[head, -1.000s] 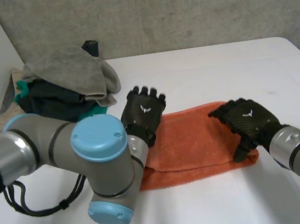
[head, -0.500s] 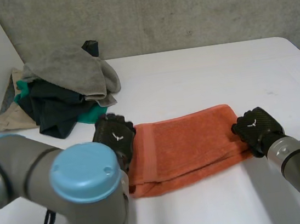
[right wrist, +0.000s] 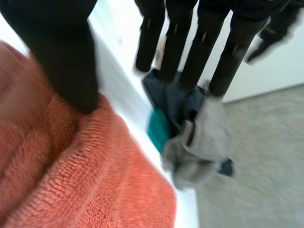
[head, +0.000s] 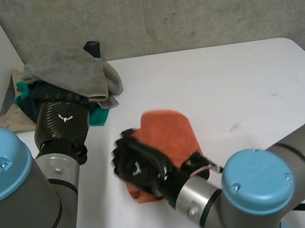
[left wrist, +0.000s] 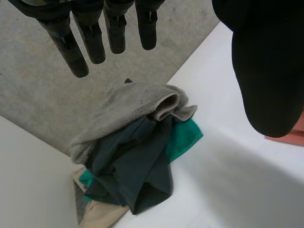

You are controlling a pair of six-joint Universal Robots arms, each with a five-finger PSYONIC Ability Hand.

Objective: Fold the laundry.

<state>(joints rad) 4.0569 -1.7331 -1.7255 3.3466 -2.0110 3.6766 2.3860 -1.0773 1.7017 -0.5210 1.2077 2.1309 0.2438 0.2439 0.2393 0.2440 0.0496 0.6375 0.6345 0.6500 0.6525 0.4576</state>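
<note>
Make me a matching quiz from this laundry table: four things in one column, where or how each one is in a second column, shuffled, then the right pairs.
Things:
1. grey towel
2. green cloth
3. orange towel
4. left hand

Places or states:
A. folded, mid-table, with the right hand on its near end
B. open, beside the laundry pile
C. on top of the pile
D. peeking out low in the pile, under the dark garment

Pairs: 1-C, 2-D, 3-A, 4-B.
</note>
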